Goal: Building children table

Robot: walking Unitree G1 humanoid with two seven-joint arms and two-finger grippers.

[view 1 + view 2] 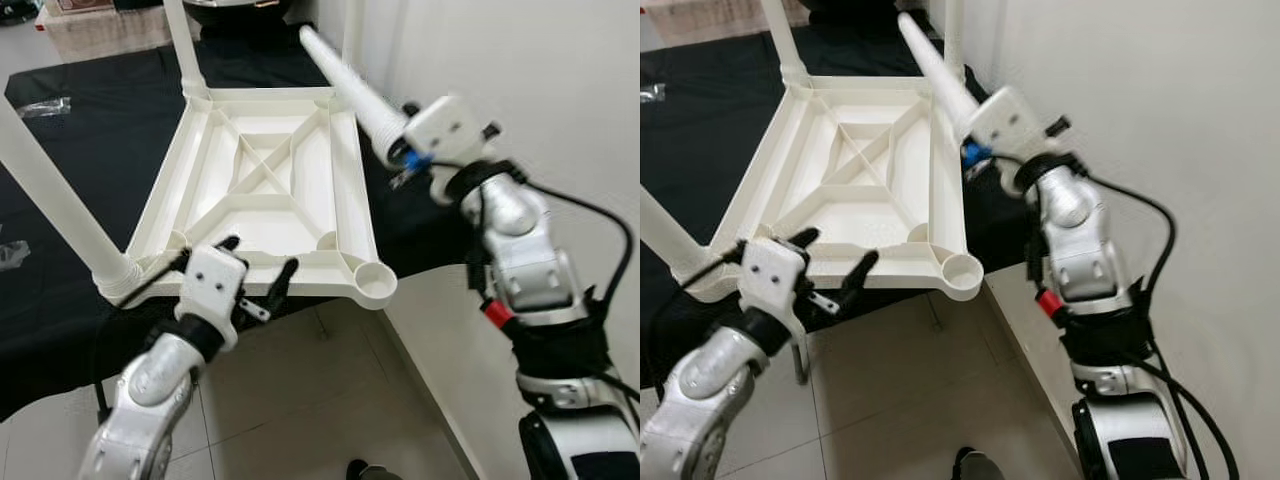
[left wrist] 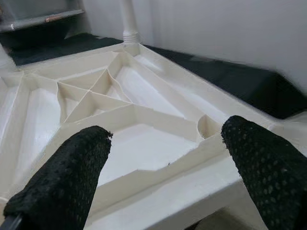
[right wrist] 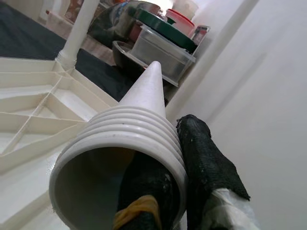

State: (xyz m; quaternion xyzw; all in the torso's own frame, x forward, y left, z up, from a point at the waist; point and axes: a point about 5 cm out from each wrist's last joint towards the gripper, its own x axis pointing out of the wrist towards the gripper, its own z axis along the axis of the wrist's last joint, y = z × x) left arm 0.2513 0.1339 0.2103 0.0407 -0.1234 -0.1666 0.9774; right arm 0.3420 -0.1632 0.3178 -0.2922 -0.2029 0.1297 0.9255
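Jaws wide, the left gripper [image 1: 262, 277] is above the near rim of the upturned white plastic tabletop [image 1: 262, 190] on black cloth [image 1: 90, 130]. Farther right, the right gripper [image 3: 168, 191] pinches a white tapered threaded leg [image 1: 345, 82] aloft.

One finger [image 3: 144, 191] of the right gripper [image 3: 168, 187] sits inside the threaded mouth of the loose leg [image 3: 139, 124]; its tip is hidden there. The leg at the near left corner [image 1: 55, 195] runs out past the picture's edge, top end unseen. The leg at the far left corner [image 1: 185, 50] is likewise cut off at the top. The far right leg [image 1: 350, 40] is partly covered by the loose leg. The containers [image 3: 158, 43] behind are blurred; contents not readable.
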